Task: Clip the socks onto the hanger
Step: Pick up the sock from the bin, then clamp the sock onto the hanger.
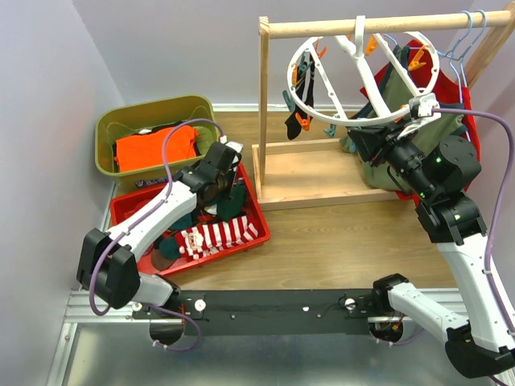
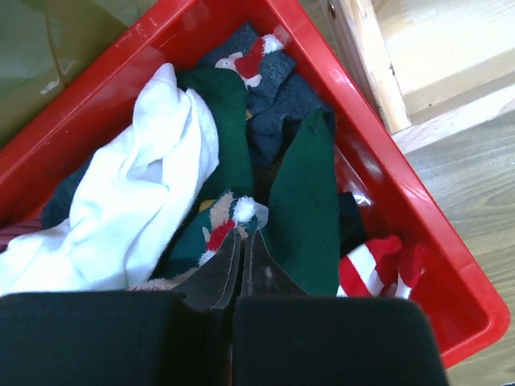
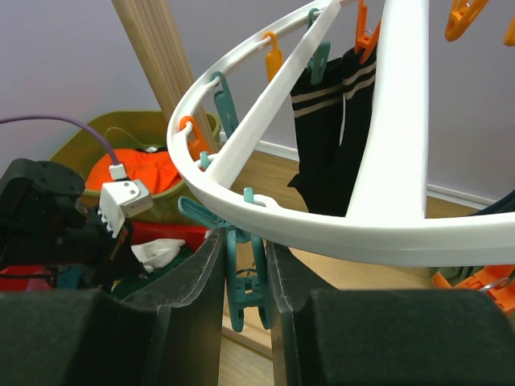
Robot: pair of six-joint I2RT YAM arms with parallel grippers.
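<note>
Socks fill a red bin (image 1: pixel 129 205): a dark green sock (image 2: pixel 306 209), a white one (image 2: pixel 137 201), a red-and-white striped one (image 1: pixel 217 235) and a Santa-patterned one. My left gripper (image 2: pixel 241 235) sits low over this pile with its fingers together, tips by the Santa sock's white pompom; no fabric shows between them. The white ring hanger (image 1: pixel 364 121) hangs from the wooden rack with a black sock pair (image 3: pixel 330 137) clipped on. My right gripper (image 3: pixel 244 241) is under the ring's rim (image 3: pixel 322 229), its fingers closed on a dangling teal clip (image 3: pixel 241 277).
A green bin (image 1: pixel 109 137) holding an orange garment stands behind the red bin. The wooden rack's post (image 1: pixel 263 104) and base (image 1: pixel 322 173) stand between the arms. Olive and red shirts (image 1: pixel 410 88) hang on light-blue hangers at the right.
</note>
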